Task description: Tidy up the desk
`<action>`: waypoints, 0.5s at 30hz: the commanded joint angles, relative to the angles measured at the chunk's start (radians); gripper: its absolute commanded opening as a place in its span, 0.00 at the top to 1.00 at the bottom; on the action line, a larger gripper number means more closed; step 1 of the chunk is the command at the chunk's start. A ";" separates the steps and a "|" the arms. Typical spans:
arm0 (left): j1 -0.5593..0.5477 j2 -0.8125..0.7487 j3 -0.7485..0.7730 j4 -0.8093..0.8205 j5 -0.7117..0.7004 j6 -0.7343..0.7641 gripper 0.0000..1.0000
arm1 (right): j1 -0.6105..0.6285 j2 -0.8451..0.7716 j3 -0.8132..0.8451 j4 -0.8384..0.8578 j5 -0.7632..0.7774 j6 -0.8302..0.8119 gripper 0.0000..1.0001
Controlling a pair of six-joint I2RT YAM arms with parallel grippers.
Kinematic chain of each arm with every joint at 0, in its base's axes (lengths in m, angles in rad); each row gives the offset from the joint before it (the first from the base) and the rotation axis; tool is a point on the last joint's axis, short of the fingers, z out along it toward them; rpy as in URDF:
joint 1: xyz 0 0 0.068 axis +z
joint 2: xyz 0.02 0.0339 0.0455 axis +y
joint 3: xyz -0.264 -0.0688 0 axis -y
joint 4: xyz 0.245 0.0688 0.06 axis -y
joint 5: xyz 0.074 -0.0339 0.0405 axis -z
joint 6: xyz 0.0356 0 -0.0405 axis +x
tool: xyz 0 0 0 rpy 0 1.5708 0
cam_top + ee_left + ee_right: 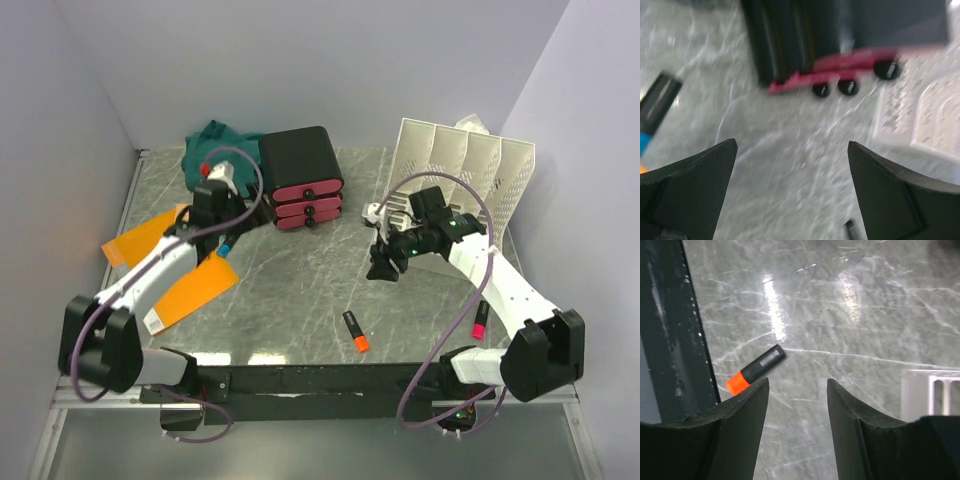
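Observation:
The desk [300, 270] is a grey-green marble top with a black rail along its front edge. My left gripper [232, 228] hovers at the back left, in front of the black drawer box [300, 170], wide open and empty [792, 144]. A blue-tipped black marker [226, 243] lies just beside it [655, 105]. My right gripper [383, 265] hangs over the middle right, open with only bare marble between its fingers [797, 381]. An orange-capped black marker [355, 330] lies near the front edge, close to the right gripper's left finger [755, 367].
Two orange paper sheets [195, 285] lie under the left arm. A teal cloth [215, 145] is bunched at the back left. A white slotted file rack [465, 170] stands at the back right. A pink-capped marker [480, 320] lies by the right arm.

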 commanded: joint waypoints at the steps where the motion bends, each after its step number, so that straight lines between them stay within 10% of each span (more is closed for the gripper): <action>1: 0.059 0.119 0.216 -0.051 0.127 -0.117 0.01 | -0.061 -0.055 -0.069 0.039 -0.116 -0.023 0.41; 15: 0.095 0.562 0.746 -0.380 0.083 -0.192 0.01 | -0.118 -0.052 -0.087 -0.015 -0.173 -0.100 0.39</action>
